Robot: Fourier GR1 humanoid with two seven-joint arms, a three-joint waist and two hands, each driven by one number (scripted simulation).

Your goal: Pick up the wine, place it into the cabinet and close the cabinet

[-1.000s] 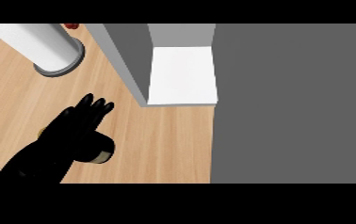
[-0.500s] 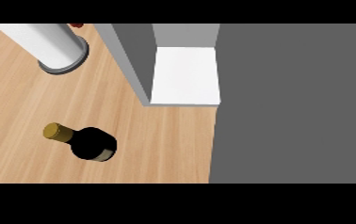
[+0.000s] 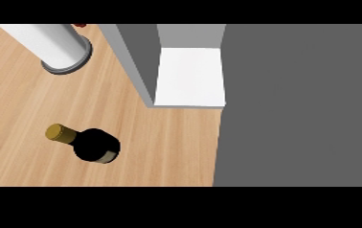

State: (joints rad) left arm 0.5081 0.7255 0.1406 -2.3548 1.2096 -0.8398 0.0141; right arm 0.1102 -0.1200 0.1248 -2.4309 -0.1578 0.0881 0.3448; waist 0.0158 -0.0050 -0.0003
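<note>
The wine bottle (image 3: 88, 144), dark with a gold cap, stands on the wooden counter (image 3: 163, 141) at the lower left of the head view. Seen from above, its cap leans toward the upper left. The cabinet (image 3: 189, 74) is open at the upper middle, showing a white inner shelf and a grey side wall. Its door is swung out as a grey panel (image 3: 130, 62) on the right of the opening. Neither hand appears in the view.
A white cylinder on a grey round base (image 3: 62, 47) stands at the upper left. A small red thing (image 3: 80, 25) peeks out behind it. A large grey surface (image 3: 290, 107) fills the right side, the open cabinet door.
One second ago a black hand covered the bottle at the lower left. It has left the view, and the bottle stands uncovered.
</note>
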